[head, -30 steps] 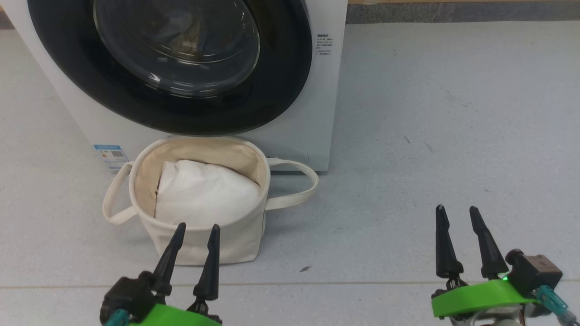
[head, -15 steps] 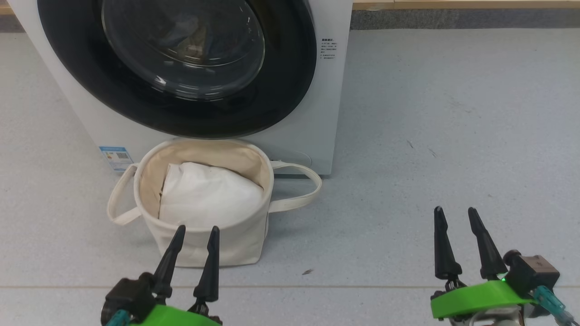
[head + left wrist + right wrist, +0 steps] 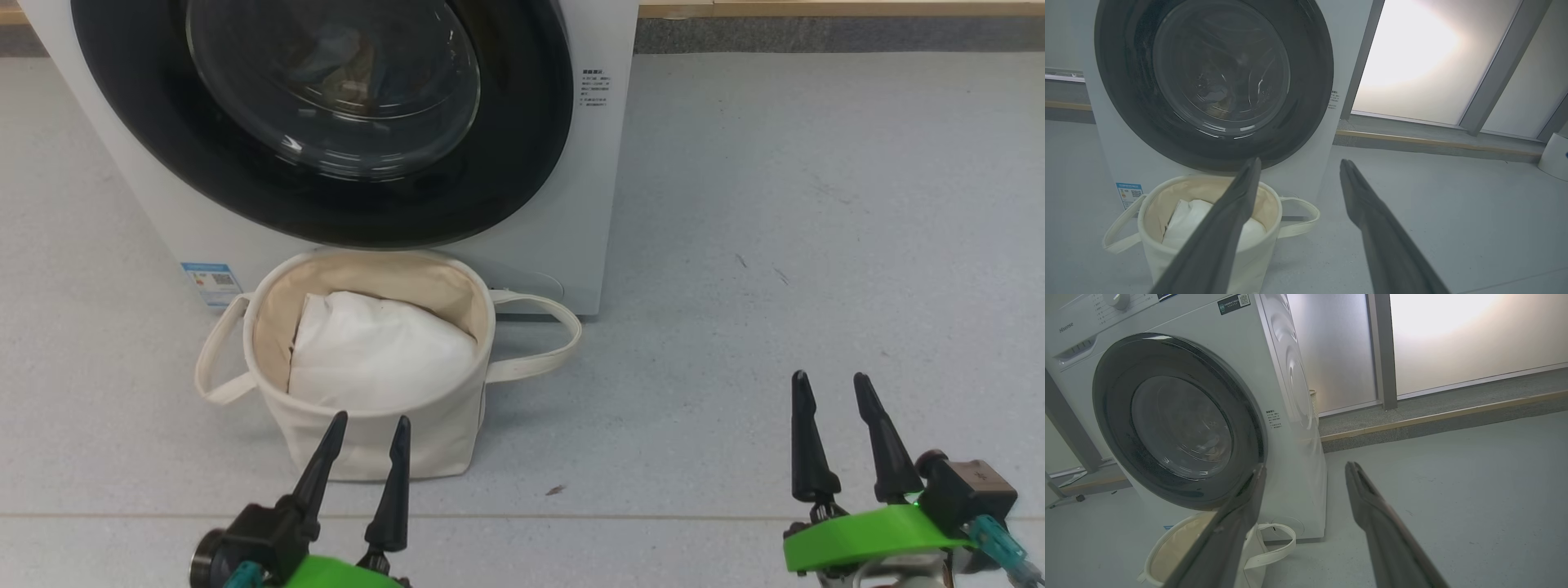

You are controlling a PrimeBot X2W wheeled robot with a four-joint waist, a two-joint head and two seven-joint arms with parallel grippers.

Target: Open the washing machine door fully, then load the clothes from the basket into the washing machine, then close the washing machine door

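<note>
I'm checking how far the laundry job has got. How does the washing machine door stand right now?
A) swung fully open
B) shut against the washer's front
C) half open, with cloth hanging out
B: the washing machine door sits flush against the white front of the washing machine, with no gap at its rim in the head or wrist views.

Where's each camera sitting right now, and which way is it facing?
Head view: on the head, looking down at the basket and washing machine door; left gripper, right gripper at bottom.
Left wrist view: low, facing the door head-on over the basket; own fingers.
Right wrist view: low, facing the door obliquely; own fingers.
All share door and basket.
</note>
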